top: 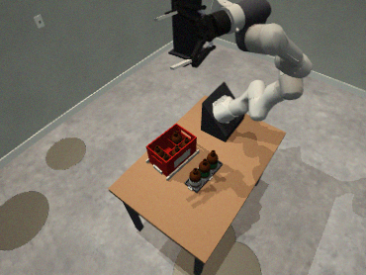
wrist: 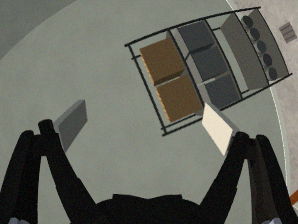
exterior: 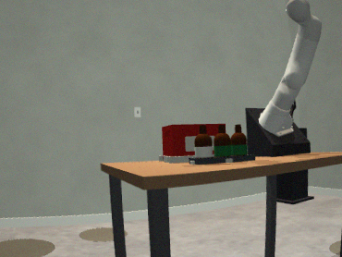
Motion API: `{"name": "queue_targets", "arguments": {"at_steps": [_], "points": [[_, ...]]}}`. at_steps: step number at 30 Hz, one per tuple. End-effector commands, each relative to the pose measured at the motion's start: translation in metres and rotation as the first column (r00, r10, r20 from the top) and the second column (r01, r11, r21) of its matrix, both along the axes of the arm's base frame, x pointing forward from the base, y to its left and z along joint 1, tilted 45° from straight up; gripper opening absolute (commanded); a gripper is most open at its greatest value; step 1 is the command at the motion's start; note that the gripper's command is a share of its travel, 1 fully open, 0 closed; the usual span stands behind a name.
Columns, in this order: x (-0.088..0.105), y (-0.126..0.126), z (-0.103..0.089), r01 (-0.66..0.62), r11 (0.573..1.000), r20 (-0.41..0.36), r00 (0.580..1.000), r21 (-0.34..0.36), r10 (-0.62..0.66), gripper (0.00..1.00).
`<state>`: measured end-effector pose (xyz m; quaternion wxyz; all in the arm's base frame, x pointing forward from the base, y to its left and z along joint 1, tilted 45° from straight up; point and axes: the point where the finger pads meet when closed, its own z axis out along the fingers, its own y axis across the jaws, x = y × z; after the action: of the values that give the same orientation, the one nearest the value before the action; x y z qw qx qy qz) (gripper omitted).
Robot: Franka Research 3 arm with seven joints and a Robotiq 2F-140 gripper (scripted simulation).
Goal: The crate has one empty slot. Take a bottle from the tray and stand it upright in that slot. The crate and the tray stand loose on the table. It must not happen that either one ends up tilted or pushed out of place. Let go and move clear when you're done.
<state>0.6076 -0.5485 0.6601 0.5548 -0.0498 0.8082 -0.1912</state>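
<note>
A red crate (top: 170,148) stands on the wooden table (top: 198,178) and holds several brown bottles. Right of it a dark tray (top: 204,174) carries three brown bottles (top: 204,168) standing upright. In the exterior view the crate (exterior: 191,139) is behind the three tray bottles (exterior: 221,140). My gripper (top: 192,35) is high above the table, far from both, open and empty. In the wrist view its fingers spread wide and point at a wall and a shelf unit, not at the table.
A black block (top: 220,119) at the arm's base stands on the table's far corner. A dark pillar (top: 185,30) stands by the far wall behind the gripper. The wrist view shows a shelf unit (wrist: 206,66).
</note>
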Motion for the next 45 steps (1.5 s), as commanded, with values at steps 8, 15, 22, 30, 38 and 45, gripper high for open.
{"name": "queue_targets", "arguments": {"at_steps": [8, 15, 22, 30, 38, 45], "points": [[0.01, 0.007, -0.025, -0.03, 1.0, -0.027, 0.999, -0.009, 0.03, 1.0], [0.01, 0.007, -0.025, -0.03, 1.0, -0.027, 0.999, -0.009, 0.03, 1.0], [0.03, 0.024, -0.145, -0.121, 0.991, -0.179, 0.975, 0.063, 0.13, 1.0], [0.03, 0.024, -0.145, -0.121, 0.991, -0.179, 0.975, 0.063, 0.13, 1.0], [0.03, 0.024, -0.145, -0.121, 0.991, -0.179, 0.975, 0.063, 0.13, 1.0], [0.034, 0.054, -0.26, -0.204, 0.967, -0.308, 0.92, 0.154, 0.243, 1.0]]}}
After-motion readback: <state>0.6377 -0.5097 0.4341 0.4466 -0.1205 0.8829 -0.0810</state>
